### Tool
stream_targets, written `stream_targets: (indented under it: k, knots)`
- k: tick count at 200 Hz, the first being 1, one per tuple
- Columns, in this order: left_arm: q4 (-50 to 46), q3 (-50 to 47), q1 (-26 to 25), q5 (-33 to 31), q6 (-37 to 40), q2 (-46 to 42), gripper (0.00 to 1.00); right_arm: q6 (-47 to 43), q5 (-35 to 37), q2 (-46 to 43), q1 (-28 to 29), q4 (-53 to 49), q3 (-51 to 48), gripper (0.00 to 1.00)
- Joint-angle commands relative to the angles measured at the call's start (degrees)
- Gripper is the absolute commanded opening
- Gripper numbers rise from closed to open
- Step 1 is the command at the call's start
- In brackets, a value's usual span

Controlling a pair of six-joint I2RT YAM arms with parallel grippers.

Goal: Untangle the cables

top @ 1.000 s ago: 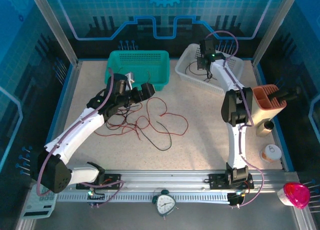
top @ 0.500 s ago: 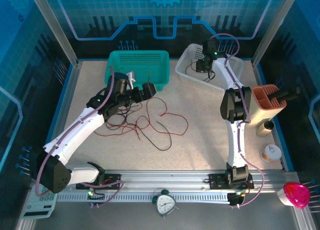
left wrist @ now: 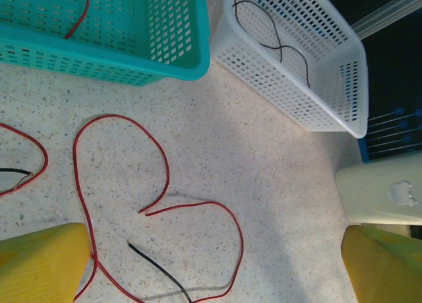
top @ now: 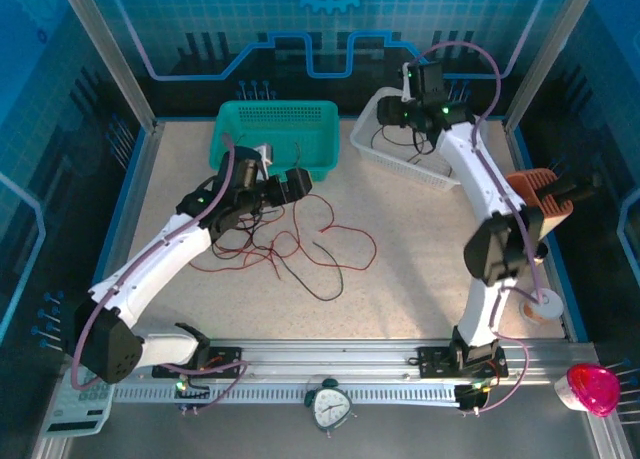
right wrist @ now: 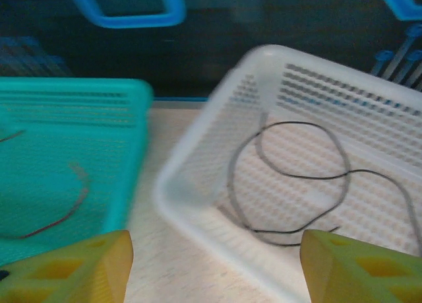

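Red and black cables [top: 300, 244] sprawl in loose loops on the tabletop [top: 400, 289], toward nine o'clock of its middle. The left gripper [top: 293, 182] hovers over their far edge, jaws spread wide and empty. Farther off, at eleven o'clock, a teal basket [top: 280, 105] holds one red strand [left wrist: 80, 16]. At one o'clock the right gripper [top: 393, 114], jaws spread and empty, hangs above a white basket [top: 405, 164] holding a black cable [right wrist: 231, 184].

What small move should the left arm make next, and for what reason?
Probably lower the open left gripper onto the red cable loop beneath it and close. A black cable lies in the white basket; red and black strands cross on the table.
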Motion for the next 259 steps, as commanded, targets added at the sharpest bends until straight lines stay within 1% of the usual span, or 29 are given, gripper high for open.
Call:
stream_targets:
  k: [1, 25, 55, 76, 92, 115, 131, 155, 171, 190, 207, 219, 259]
  knots:
    - [-3.15, -0.85, -1.28, -2.55, 2.24, 2.95, 0.98, 2.08, -4.72, -7.86, 3.52, 6.85, -12.62, 0.69]
    - [-2.91, -2.37, -1.71, -4.34, 1.49, 3.53, 0.98, 2.08, -6.14, -14.11, 8.13, 9.41, -26.19, 0.69]
    - [-3.15, -3.89, -1.27, -7.64, 1.19, 1.65, 0.99, 3.17, -4.12, -17.37, 12.74, 10.11, -38.92, 0.69]
    - [-3.07, -4.47, 0.16, -7.07, 0.64, 0.14, 0.99, 5.77, -4.72, -19.20, 14.69, 10.20, -44.91, 0.69]
    - [-3.47, -4.20, 0.46, -6.72, 1.25, -0.51, 0.99, 7.28, -3.36, -21.31, 16.50, 10.08, -48.07, 0.69]
    - [-3.80, -4.16, 0.73, -6.13, 1.79, -0.78, 0.99, 9.70, -2.52, -23.55, 16.93, 10.97, -51.25, 0.69]
    - [-3.14, -4.56, 0.81, -5.47, 1.73, -0.70, 0.99, 7.98, -3.24, -22.36, 16.93, 11.85, -50.93, 0.69]
    - [-2.60, -4.81, 1.06, -4.79, 0.72, -0.69, 0.99, 3.27, -4.47, -17.10, 17.68, 10.07, -46.73, 0.69]
    - [-0.90, -6.19, 2.84, -2.56, -1.36, -1.55, 0.99, 0.57, -3.95, -13.03, 18.75, 8.40, -43.69, 0.69]
    - [1.02, -8.31, 6.55, 0.63, -4.08, -3.24, 0.99, -2.22, -2.82, -9.02, 20.37, 6.71, -40.88, 0.70]
    - [1.33, -9.09, 8.90, 2.05, -4.57, -4.78, 0.99, -3.98, -1.86, -6.54, 21.77, 5.83, -38.99, 0.71]
    - [1.07, -9.09, 9.80, 2.58, -4.39, -5.58, 0.99, -5.16, -1.71, -5.07, 22.73, 5.86, -38.22, 0.72]
    - [0.97, -9.07, 11.01, 3.93, -4.52, -6.69, 0.99, -6.47, 3.70, -0.01, 24.73, 4.83, -35.05, 0.73]
